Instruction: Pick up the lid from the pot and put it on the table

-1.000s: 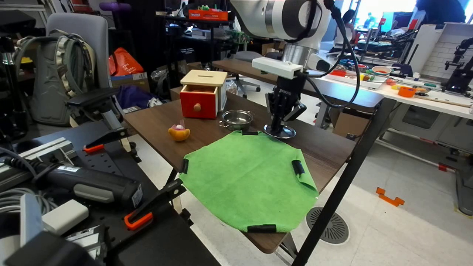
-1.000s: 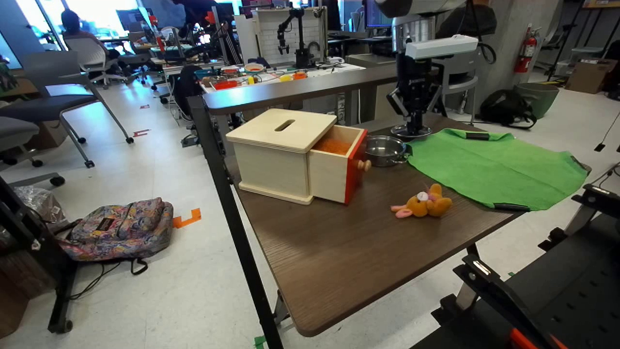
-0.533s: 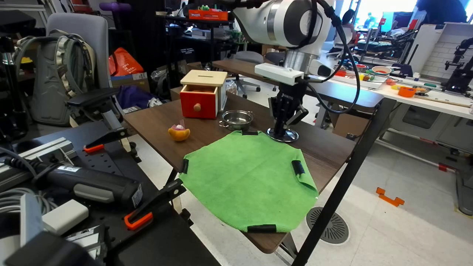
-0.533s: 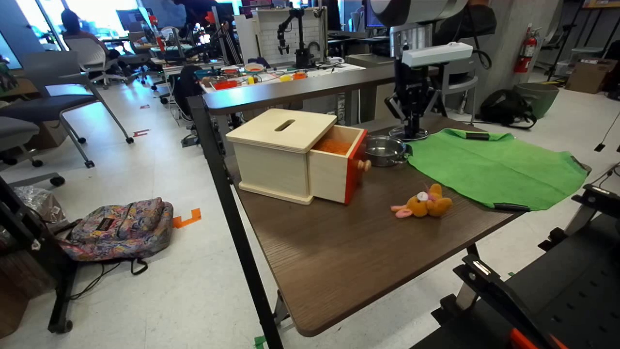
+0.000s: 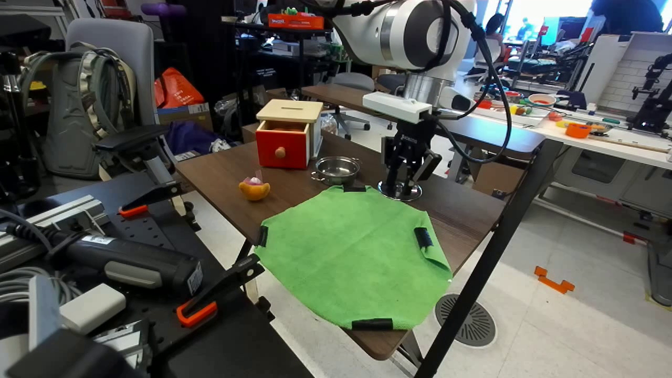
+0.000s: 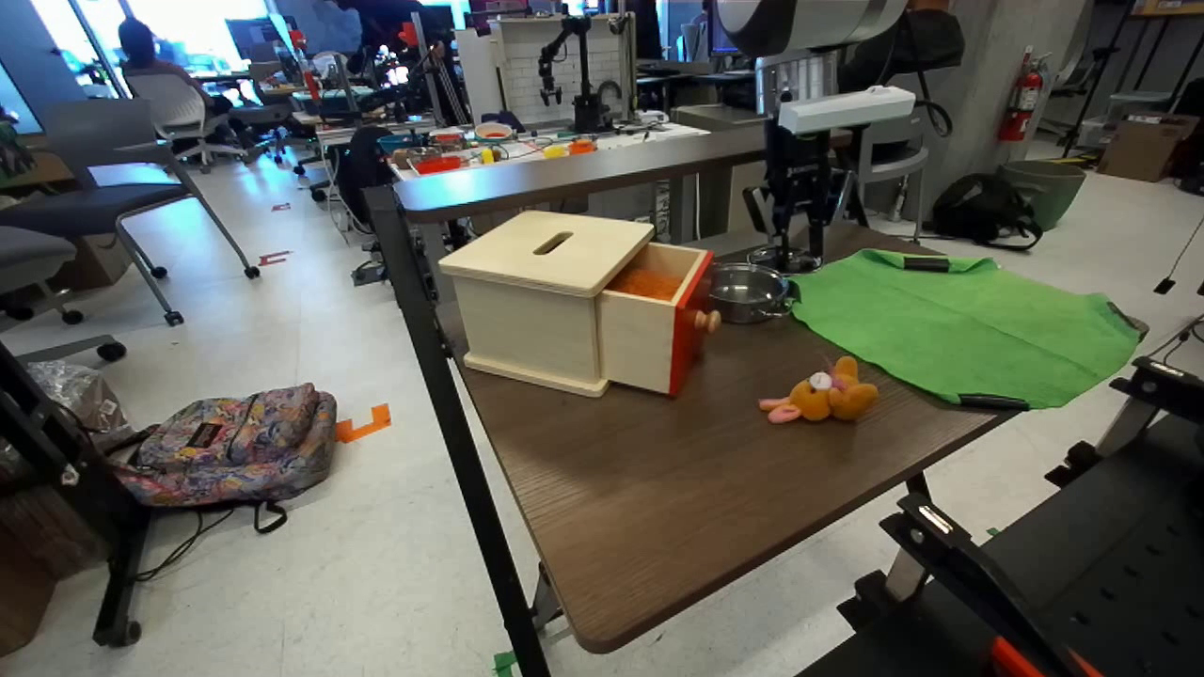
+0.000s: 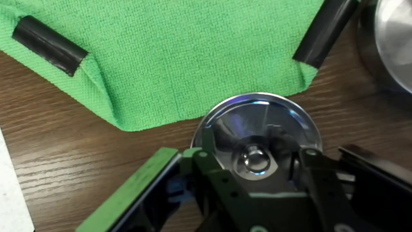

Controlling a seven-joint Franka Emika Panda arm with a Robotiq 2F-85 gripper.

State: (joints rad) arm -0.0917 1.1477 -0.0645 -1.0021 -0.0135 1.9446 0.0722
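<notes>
In exterior view, camera raised beyond table end where green cloth lies, facing obliquely down; cloth toward six o'clock, box farther, eleven o'clock.
In exterior view, camera raised off box's side, facing down across tabletop; table corner at six o'clock, orange toy between three and four.
Both exterior views share table, cloth, box, toy, pot.
Wrist view closest, facing down over lid; gripper at five o'clock, pot at two, cloth at eleven.
</notes>
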